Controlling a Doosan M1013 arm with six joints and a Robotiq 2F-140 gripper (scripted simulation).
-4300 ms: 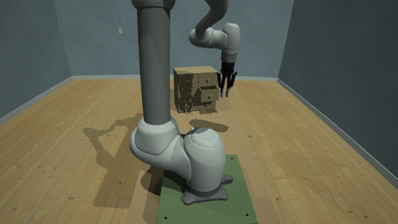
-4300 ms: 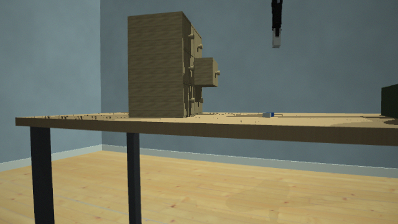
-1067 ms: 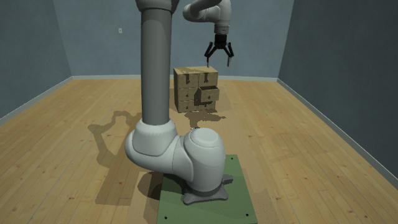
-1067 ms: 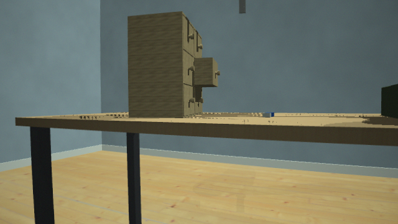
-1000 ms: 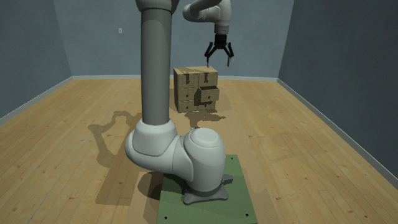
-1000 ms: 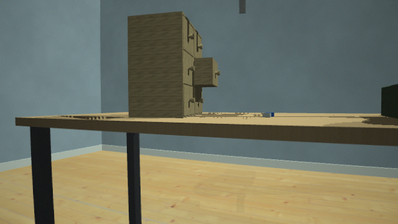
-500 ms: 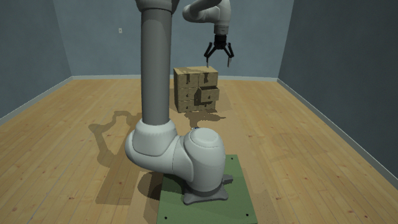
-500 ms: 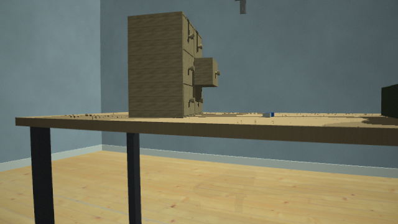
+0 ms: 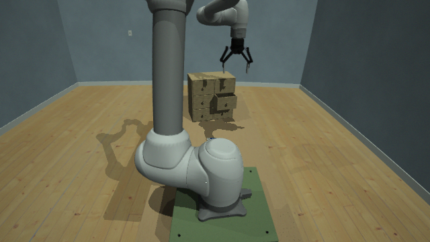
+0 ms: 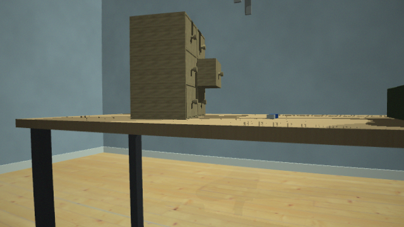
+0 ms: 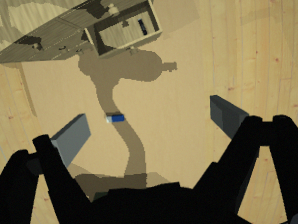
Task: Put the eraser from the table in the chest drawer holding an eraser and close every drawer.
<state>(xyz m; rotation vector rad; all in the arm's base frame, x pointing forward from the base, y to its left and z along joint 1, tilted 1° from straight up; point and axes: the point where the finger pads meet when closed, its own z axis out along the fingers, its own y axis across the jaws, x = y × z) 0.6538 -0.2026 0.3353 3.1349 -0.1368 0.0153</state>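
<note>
the chest's right middle drawer (image 9: 226,103) (image 10: 207,73) (image 11: 107,50) juts out with a dark thing (image 11: 143,27) inside, the blue-and-white eraser (image 10: 273,116) (image 11: 116,118) lies on the table (image 10: 221,132) (image 11: 175,115) in front, and the gripper (image 9: 236,68) (image 11: 148,115) is spread wide, holding nothing.

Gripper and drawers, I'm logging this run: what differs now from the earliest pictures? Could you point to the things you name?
The gripper (image 9: 236,68) (image 11: 148,115) has risen and shifted left in the top view, and its jaws have spread from nearly closed to wide open. Nothing was taken hold of. The chest (image 9: 203,75) (image 10: 158,66), its pulled-out drawer (image 9: 226,102) (image 10: 207,73) (image 11: 156,17) and the table eraser (image 10: 272,116) (image 11: 117,118) look unmoved.
</note>
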